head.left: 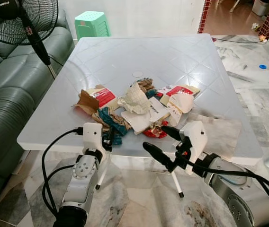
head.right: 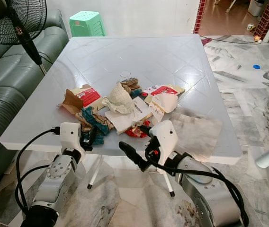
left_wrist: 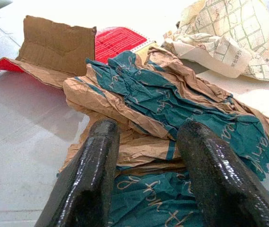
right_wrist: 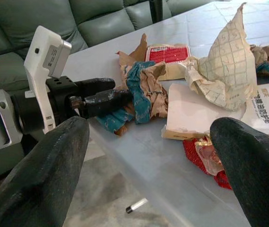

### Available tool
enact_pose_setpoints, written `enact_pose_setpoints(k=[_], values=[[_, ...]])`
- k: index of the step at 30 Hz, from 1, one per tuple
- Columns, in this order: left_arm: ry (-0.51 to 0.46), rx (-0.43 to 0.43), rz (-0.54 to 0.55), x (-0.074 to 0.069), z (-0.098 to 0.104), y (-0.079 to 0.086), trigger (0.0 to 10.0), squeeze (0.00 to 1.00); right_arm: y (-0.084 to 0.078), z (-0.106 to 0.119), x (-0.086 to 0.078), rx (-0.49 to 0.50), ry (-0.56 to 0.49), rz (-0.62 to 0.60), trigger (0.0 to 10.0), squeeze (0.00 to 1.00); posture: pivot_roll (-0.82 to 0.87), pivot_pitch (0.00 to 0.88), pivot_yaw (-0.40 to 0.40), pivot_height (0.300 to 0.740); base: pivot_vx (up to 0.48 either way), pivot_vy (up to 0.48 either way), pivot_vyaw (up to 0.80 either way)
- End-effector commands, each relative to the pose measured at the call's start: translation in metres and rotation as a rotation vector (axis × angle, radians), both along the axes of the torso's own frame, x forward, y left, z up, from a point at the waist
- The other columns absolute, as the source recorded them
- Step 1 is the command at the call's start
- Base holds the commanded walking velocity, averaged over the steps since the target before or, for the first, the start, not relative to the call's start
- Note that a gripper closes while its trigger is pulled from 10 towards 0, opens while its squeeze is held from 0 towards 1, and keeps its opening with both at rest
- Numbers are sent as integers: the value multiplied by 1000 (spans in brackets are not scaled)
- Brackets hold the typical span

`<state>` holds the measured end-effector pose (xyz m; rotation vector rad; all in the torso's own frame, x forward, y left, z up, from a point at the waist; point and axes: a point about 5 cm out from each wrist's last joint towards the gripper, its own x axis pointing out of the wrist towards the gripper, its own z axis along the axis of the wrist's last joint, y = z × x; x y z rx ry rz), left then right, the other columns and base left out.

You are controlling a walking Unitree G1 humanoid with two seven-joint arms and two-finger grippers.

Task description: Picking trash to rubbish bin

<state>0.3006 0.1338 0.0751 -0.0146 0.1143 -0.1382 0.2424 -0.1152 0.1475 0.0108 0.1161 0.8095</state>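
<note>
Left gripper [head.left: 108, 138]: reaching at the near-left edge of the white table [head.left: 101, 61]; fingers [left_wrist: 89, 175] standing apart, one to each side of the teal-and-brown wrapper [left_wrist: 172, 104], not yet pinching it, nothing lifted.
Right gripper [head.left: 165, 144]: hovering off the near edge, right of the left one; fingers spread wide and holding nothing.
Task item: the crumpled teal-and-brown wrapper is lying at the near-left fringe of the trash heap [head.left: 139, 106], just beyond the left fingertips, its near end between them.
Long axis: the wrapper is running from far-left to near-right, slanting across the left gripper's line of reach.
Nearer arm: the left, already at the wrapper; the right is sitting nearer the red foil scrap [right_wrist: 203, 156] and the white card box [right_wrist: 205, 111].
Other litter: torn brown-and-red carton [head.left: 94, 98], checked paper wad [head.left: 134, 99], all lying loose on the tabletop.
Containers: I am seeing no rubbish bin; a green stool [head.left: 92, 23] is standing beyond the table, holding nothing.
Surroundings: sofa [head.left: 6, 85] and standing fan [head.left: 21, 19] at far left.
Judgement: closing and lifting look to be the next need.
</note>
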Motion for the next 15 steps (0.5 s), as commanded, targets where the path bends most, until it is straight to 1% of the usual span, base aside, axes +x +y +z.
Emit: enact_pose_setpoints(k=[1,15], values=[[0,8,23,0,-1,5,0,0,3,6,-2,9,-20,22,10000,0,-88,64,44,740,0,0,0],[-11,-6,50,-2,-1,6,0,0,4,7,-1,13,-21,17,10000,0,-91,68,40,740,0,0,0]])
